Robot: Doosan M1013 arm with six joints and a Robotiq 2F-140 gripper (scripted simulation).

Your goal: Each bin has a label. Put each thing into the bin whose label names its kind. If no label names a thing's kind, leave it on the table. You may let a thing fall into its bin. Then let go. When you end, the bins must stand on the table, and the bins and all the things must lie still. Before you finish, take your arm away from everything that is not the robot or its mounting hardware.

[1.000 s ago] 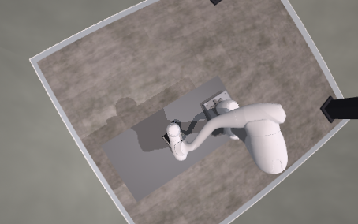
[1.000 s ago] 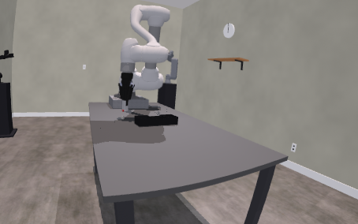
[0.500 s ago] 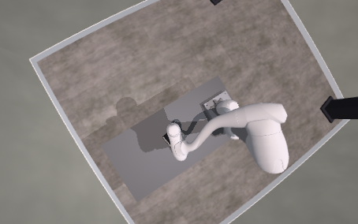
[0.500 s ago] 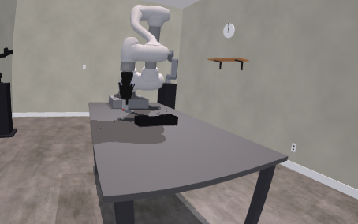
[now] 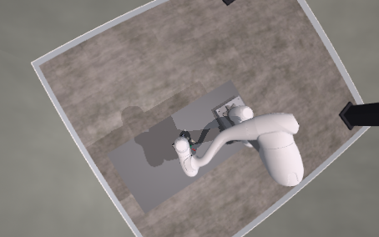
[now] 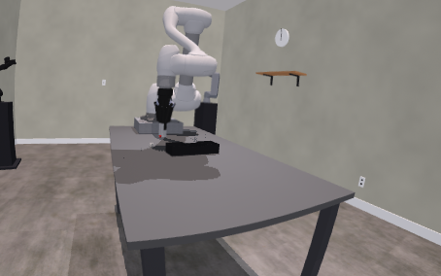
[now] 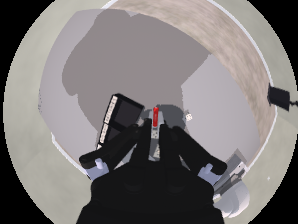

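End effector (image 7: 154, 137) clamping thin red-tipped item (image 7: 156, 116), above table (image 7: 200, 96)

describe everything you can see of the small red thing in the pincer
The small red thing is a thin, narrow piece, pinched upright between the black fingers of the pincer, only its red top showing. It hangs above the grey table, near the black bin. Its kind is too small to tell.

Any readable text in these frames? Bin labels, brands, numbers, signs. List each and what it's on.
No text can be read in any view.
Bins: labels too small to make out.
Wall clock: no legible numerals.
Thin red thing in the pincer: no marking can be made out.
Arm: no visible brand.
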